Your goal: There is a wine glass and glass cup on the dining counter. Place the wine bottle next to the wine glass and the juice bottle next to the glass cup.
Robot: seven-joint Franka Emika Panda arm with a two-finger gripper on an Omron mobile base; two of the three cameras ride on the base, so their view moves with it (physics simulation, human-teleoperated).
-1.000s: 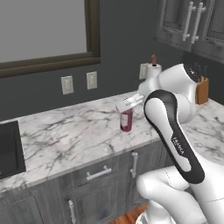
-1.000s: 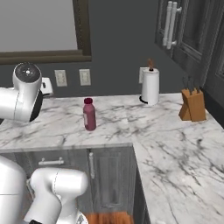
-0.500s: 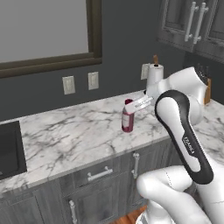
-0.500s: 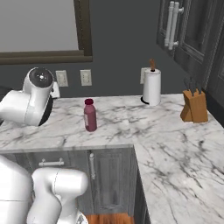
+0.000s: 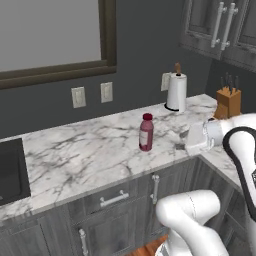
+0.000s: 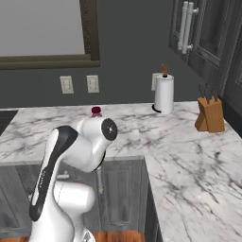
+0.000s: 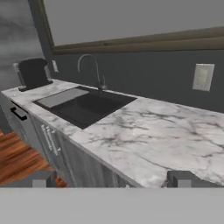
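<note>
The juice bottle [image 5: 146, 132] stands upright on the marble desk [image 5: 90, 150], near its front edge. The end effector [image 7: 113, 179] is open and empty, its finger tips [image 7: 183, 178] spread wide, hanging past the desk's front edge and facing the sink [image 7: 85, 105]. The bottle is well apart from it.

This was a home kitchen: a marble counter [image 5: 90, 150] ran over grey cabinets [image 5: 110, 205], with a sink [image 7: 87, 105] and faucet [image 7: 94, 70], a paper towel roll [image 6: 164, 93], a knife block [image 6: 210, 115] and several wall outlets [image 5: 91, 94].
</note>
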